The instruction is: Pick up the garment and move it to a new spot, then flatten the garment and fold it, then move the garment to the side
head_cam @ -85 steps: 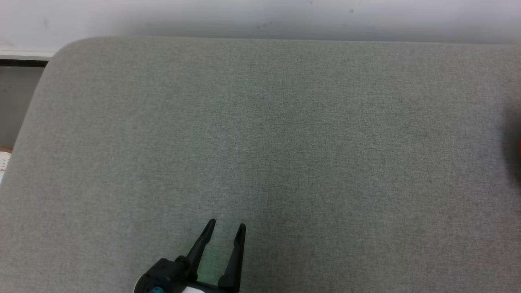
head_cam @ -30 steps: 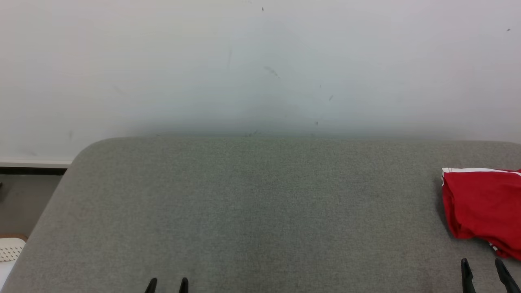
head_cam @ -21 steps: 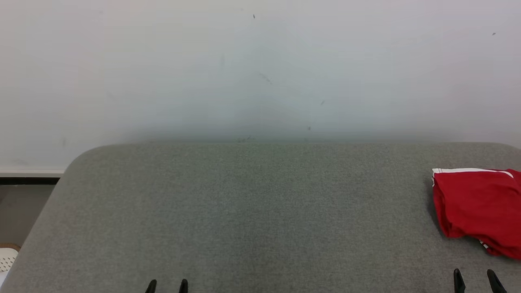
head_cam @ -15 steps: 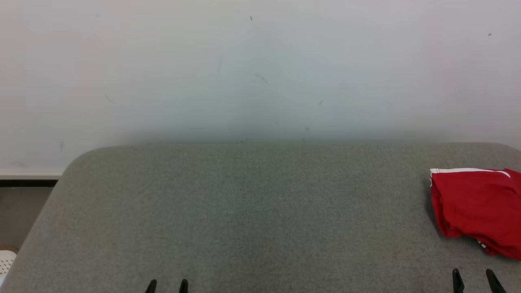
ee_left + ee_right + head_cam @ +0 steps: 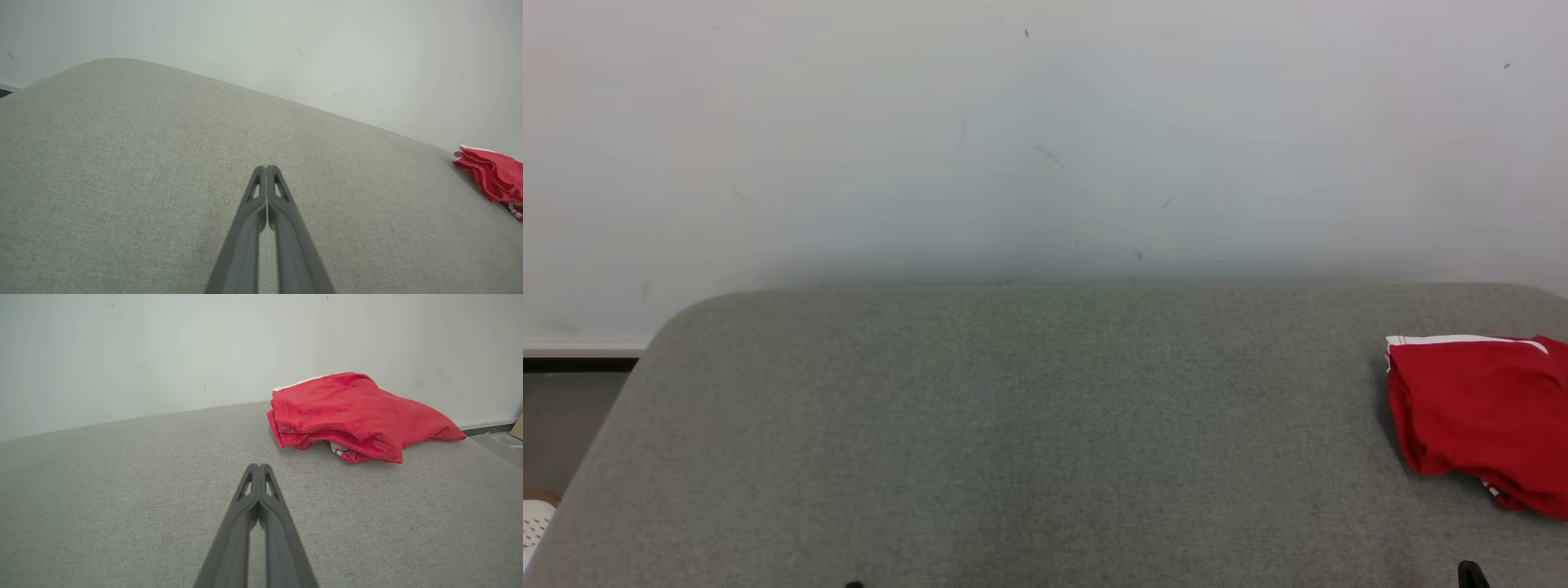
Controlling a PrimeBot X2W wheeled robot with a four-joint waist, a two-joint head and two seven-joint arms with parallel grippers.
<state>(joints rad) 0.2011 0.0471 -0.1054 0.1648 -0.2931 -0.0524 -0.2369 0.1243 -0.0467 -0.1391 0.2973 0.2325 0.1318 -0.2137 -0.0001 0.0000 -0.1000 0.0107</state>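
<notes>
Left pincer and right pincer closed, empty; right one near garment. Risk: bulky loose fold slumps open by itself.

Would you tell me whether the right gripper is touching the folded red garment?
Apart. The right wrist view shows the shut right gripper short of the red garment, with a strip of bare grey fabric surface between them.

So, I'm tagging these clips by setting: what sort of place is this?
Probably a plain indoor room, perhaps a test space: a grey fabric-covered surface against a bare white wall, with one folded red garment on it.
</notes>
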